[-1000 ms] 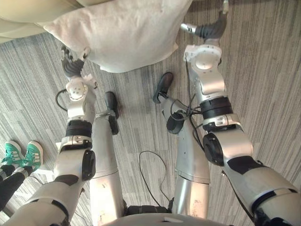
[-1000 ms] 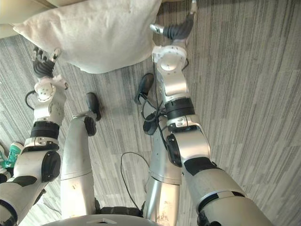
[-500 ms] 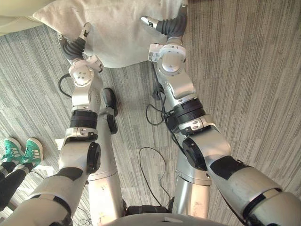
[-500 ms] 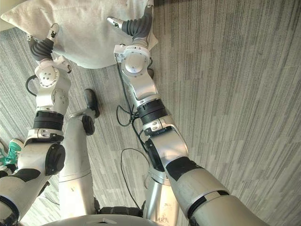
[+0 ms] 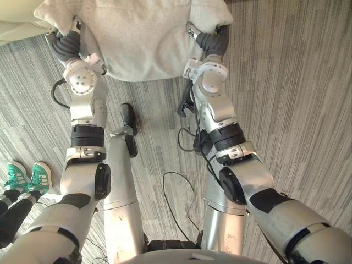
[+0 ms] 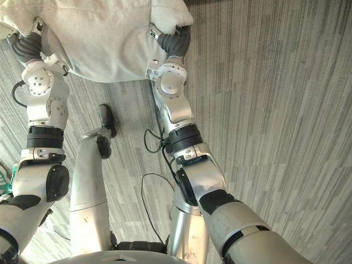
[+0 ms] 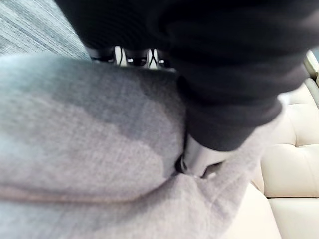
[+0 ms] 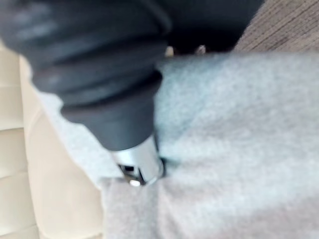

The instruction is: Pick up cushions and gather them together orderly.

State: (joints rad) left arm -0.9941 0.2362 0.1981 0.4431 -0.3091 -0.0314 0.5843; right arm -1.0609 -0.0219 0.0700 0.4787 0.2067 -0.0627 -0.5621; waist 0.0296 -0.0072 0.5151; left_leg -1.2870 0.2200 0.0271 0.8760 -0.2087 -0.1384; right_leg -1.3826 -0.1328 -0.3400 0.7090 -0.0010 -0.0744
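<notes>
Before the sofa [image 5: 14, 25], left hand [image 5: 65, 43] and right hand [image 5: 212, 39] grip the cushion [image 5: 143, 38].

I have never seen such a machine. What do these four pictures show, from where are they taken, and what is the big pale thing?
This is a humanoid robot with two silver arms. The two wide pictures come from cameras in its head, looking down at the striped grey floor. The two close pictures come from a camera on each wrist. The big pale thing is a cushion. The left hand and the right hand grip it at opposite sides, thumbs dug into the cloth. Behind it is a cream sofa. The green shoes belong to a person standing nearby.
</notes>
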